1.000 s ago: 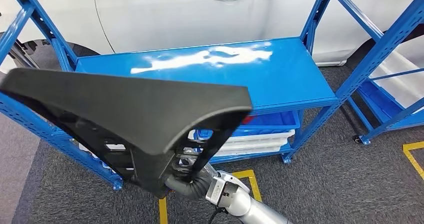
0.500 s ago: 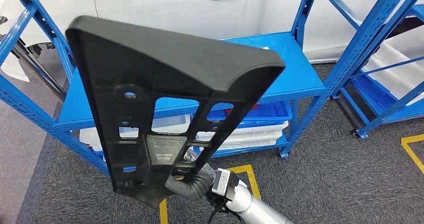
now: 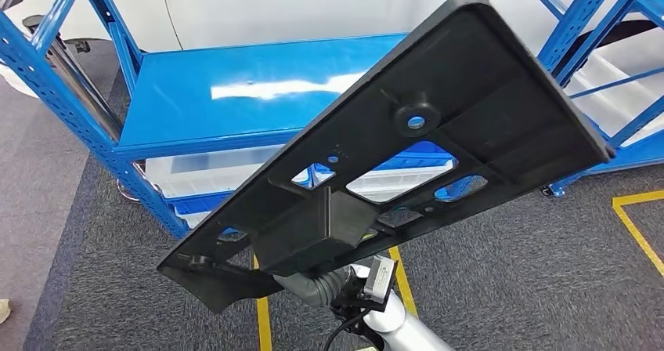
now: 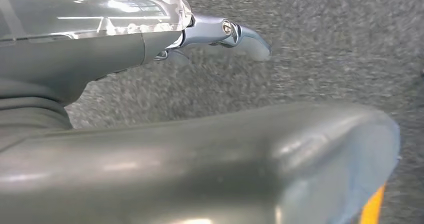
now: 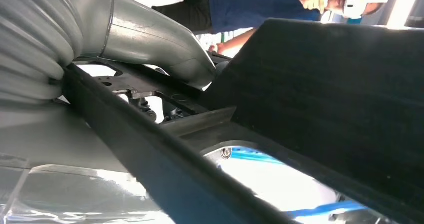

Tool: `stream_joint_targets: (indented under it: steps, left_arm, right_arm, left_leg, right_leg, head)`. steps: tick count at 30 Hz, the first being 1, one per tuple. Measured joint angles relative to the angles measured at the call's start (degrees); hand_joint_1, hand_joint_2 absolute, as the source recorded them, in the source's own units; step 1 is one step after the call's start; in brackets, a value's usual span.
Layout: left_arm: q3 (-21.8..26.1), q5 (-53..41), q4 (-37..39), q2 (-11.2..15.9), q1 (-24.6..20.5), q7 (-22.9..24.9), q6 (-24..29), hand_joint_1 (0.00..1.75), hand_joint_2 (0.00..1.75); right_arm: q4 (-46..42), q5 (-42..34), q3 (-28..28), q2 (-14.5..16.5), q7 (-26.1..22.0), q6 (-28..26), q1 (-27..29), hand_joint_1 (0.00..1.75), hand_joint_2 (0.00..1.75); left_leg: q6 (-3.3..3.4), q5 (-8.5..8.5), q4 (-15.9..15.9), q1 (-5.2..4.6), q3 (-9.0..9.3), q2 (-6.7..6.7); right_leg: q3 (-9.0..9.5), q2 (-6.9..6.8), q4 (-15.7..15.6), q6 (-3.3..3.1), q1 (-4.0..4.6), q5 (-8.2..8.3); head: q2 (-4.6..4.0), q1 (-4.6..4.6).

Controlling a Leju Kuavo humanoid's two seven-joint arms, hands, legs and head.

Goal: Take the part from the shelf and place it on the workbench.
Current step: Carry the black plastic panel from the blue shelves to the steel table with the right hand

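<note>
Part (image 3: 438, 124), a large black perforated panel, spans the head view from lower left to upper right, tilted, held by right hand (image 5: 150, 49) gripping its lower edge. Blue shelf (image 3: 258, 92) behind it. Left hand (image 4: 220, 34) over grey carpet, holding nothing, fingers apart.

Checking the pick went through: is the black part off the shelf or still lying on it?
Off the shelf. The black part is held tilted in the air by the right hand, in front of the bare blue shelf.
</note>
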Motion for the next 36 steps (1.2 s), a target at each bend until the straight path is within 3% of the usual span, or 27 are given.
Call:
stream_joint_targets:
  steps: [2,4,6,8,9,11,13,14,15,16,17,19,20,21,23,25,28,29,30,31,32,34,36]
  left_arm:
    - [0.0,-0.2,0.0,0.0,0.1,0.1,-0.2,0.0,0.0]
    - [0.1,-0.5,0.0,0.0,0.1,0.2,-0.4,0.0,0.0]
    - [0.1,-0.9,0.0,-0.1,0.1,0.2,-0.7,0.0,0.0]
    - [0.1,-1.2,0.0,0.0,0.2,0.2,-0.9,0.0,0.0]
    - [0.0,-1.3,0.0,0.0,0.2,0.2,-1.0,0.0,0.0]
    - [0.0,-1.3,0.0,0.1,0.3,0.2,-1.1,0.0,0.0]
    - [0.0,-1.3,0.0,0.1,0.3,0.2,-1.1,0.0,0.0]
    - [0.1,-1.3,0.0,0.2,0.3,0.2,-1.1,0.0,0.0]
    - [0.1,-1.3,0.0,0.2,0.3,0.3,-1.1,0.0,0.0]
    - [0.1,-1.3,0.0,0.2,0.3,0.3,-1.1,0.0,0.0]
    - [0.1,-1.3,0.0,0.2,0.2,0.3,-1.1,0.0,0.0]
    - [0.1,-1.3,0.0,0.2,0.0,0.5,-1.2,0.0,0.0]
    - [0.1,-1.3,0.0,0.2,-0.1,0.7,-1.2,0.0,0.0]
    - [0.1,-1.3,0.0,0.2,-0.1,1.1,-1.4,0.0,0.0]
    - [0.1,-1.4,0.0,0.2,0.0,2.1,-1.7,0.0,0.0]
    - [0.1,-1.5,0.0,0.2,0.1,2.9,-2.1,0.0,0.0]
    - [0.1,-1.8,0.0,0.2,0.1,3.6,-2.0,0.0,0.0]
    - [0.1,-1.8,0.0,0.2,0.2,3.7,-2.0,0.0,0.0]
    - [0.1,-1.9,0.0,0.1,0.2,3.7,-1.9,0.0,0.0]
    - [0.1,-2.0,0.0,0.0,0.3,3.8,-1.9,0.0,0.0]
    - [0.1,-2.0,0.0,-0.1,0.3,3.8,-1.8,0.0,0.0]
    - [0.1,-2.1,0.0,-0.4,0.3,3.8,-1.6,0.0,0.0]
    - [0.2,-2.0,0.0,-0.7,0.4,3.7,-1.4,0.0,0.0]
  right_arm:
    - [-0.3,0.2,-0.2,0.0,0.0,-0.1,0.3,1.75,1.75]
    - [-0.9,0.3,-0.5,0.2,0.0,-0.2,0.4,1.75,1.75]
    - [-1.3,0.5,-0.8,0.4,0.0,-0.2,0.5,1.75,1.75]
    - [-1.6,0.9,-1.1,0.4,-0.1,-0.2,0.7,1.75,1.75]
    - [-1.6,1.0,-1.2,0.5,-0.1,-0.2,0.7,1.75,1.75]
    - [-1.7,1.1,-1.3,0.5,0.0,-0.2,0.9,1.75,1.75]
    - [-1.8,1.2,-1.3,0.5,0.0,-0.3,1.1,1.75,1.75]
    - [-1.8,1.2,-1.3,0.5,0.0,-0.3,1.3,1.75,1.75]
    - [-1.8,1.2,-1.3,0.5,0.0,-0.3,1.4,1.75,1.75]
    - [-1.8,1.2,-1.3,0.5,0.0,-0.2,1.4,1.75,1.75]
    - [-1.9,1.1,-1.3,0.5,0.0,-0.1,1.4,1.75,1.75]
    - [-2.0,1.2,-1.4,0.6,0.0,0.2,1.4,1.75,1.75]
    - [-2.1,1.2,-1.4,0.7,0.0,0.4,1.4,1.75,1.75]
    - [-2.1,1.2,-1.4,0.7,0.0,0.5,1.3,1.75,1.75]
    - [-2.2,1.4,-1.4,0.7,0.0,0.9,1.4,1.75,1.75]
    - [-2.2,1.6,-1.5,0.6,0.0,1.1,1.4,1.75,1.75]
    - [-2.0,1.8,-1.7,0.4,0.0,1.3,1.4,1.75,1.75]
    - [-1.8,1.8,-1.8,0.3,0.0,1.4,1.5,1.75,1.75]
    - [-1.6,1.8,-1.8,0.1,0.0,1.6,1.5,1.75,1.75]
    - [-1.3,1.8,-1.8,0.0,0.0,1.8,1.5,1.75,1.75]
    - [-1.1,1.7,-1.8,-0.1,0.0,2.1,1.5,1.75,1.75]
    - [-0.7,1.5,-1.8,-0.2,0.0,2.7,1.2,1.75,1.75]
    - [-0.4,1.3,-1.8,-0.1,0.0,3.2,0.7,1.75,1.75]
  left_leg:
    - [-0.1,1.0,0.3,-0.18,-1.36,-0.01]
    - [-0.49,1.9,0.5,-0.3,-2.17,-0.03]
    - [-1.13,2.91,0.3,-0.15,-2.41,0.02]
    - [-1.8,3.51,0.0,0.04,-2.6,0.02]
    - [-2.08,2.55,0.6,0.07,-2.99,-0.03]
    - [-2.59,-2.47,5.2,0.25,-4.52,-0.12]
    - [-3.14,-7.49,12.9,0.42,-6.36,-0.14]
    - [-3.39,-8.17,15.8,0.52,-6.64,-0.13]
    - [-3.6,-7.48,17.1,0.64,-6.09,-0.13]
    - [-3.77,-5.94,16.1,0.81,-4.4,-0.13]
    - [-3.92,-4.49,13.1,1.02,-1.63,-0.13]
    - [-3.91,-4.56,4.7,1.19,4.59,-0.3]
    - [-3.62,-5.39,1.6,1.13,6.42,-0.38]
    - [-3.17,-6.14,0.0,0.96,7.12,-0.47]
    - [-2.03,-5.74,-0.4,0.75,6.6,-0.35]
    - [-1.08,-4.71,-0.6,0.75,5.85,-0.15]
    - [-0.46,-3.26,-0.6,0.62,4.24,-0.02]
    - [-0.42,-2.89,-0.5,0.52,3.73,0.11]
    - [-0.39,-2.59,-0.5,0.41,3.29,0.28]
    - [-0.39,-2.39,-0.4,0.31,2.98,0.49]
    - [-0.4,-2.27,-0.3,0.2,2.82,0.78]
    - [-0.62,-2.15,-0.2,-0.05,2.7,1.35]
    - [-1.05,-2.0,-0.1,-0.27,2.56,2.27]
  right_leg:
    - [5.13,0.0,-5.4,-0.71,0.34,2.88]
    - [11.13,-0.08,-14.0,-1.72,0.89,3.04]
    - [13.47,-0.11,-18.3,-2.42,1.35,2.26]
    - [12.98,-0.17,-18.9,-3.01,1.3,3.37]
    - [12.53,-0.25,-19.2,-3.44,1.15,4.07]
    - [11.18,-0.42,-19.5,-4.02,0.91,5.62]
    - [9.38,-0.43,-19.4,-4.11,0.92,6.99]
    - [8.43,-0.46,-19.2,-4.02,0.91,7.66]
    - [7.48,-0.49,-19.0,-3.88,0.86,8.26]
    - [6.5,-0.5,-18.7,-3.67,0.77,8.8]
    - [5.58,-0.5,-18.3,-3.42,0.68,9.26]
    - [4.04,-0.48,-17.3,-2.81,0.71,9.88]
    - [3.59,-0.48,-16.9,-2.46,0.77,10.14]
    - [3.32,-0.49,-16.8,-2.1,0.83,10.44]
    - [3.02,-0.47,-16.8,-1.3,0.61,11.05]
    - [1.92,-0.35,-14.8,-0.66,0.34,9.25]
    - [-1.74,-0.24,-4.6,-0.2,0.23,2.17]
    - [-2.37,-0.25,-1.8,-0.16,0.23,0.8]
    - [-2.0,-0.26,-0.9,-0.24,0.24,0.56]
    - [-0.53,-0.32,-2.3,-0.43,0.29,1.35]
    - [1.92,-0.6,-5.7,-0.76,0.4,2.84]
    - [6.83,-2.57,-13.6,-1.76,1.03,5.05]
    - [8.56,-3.81,-17.3,-2.58,1.69,5.58]
  head:
    - [0.0,-0.01]
    - [0.0,-0.01]
    - [0.0,-0.01]
    - [0.0,-0.01]
    - [0.0,-0.01]
    - [0.0,-0.01]
    - [0.0,-0.01]
    - [0.0,-0.01]
    - [0.0,-0.01]
    - [0.0,-0.01]
    - [0.0,-0.01]
    - [0.0,-0.01]
    - [0.0,-0.01]
    - [0.01,-0.01]
    - [0.01,-0.01]
    - [0.0,-0.01]
    - [0.0,-0.01]
    - [0.0,-0.01]
    - [0.0,-0.01]
    - [0.0,-0.01]
    - [0.0,-0.01]
    - [0.0,-0.01]
    - [0.0,-0.01]
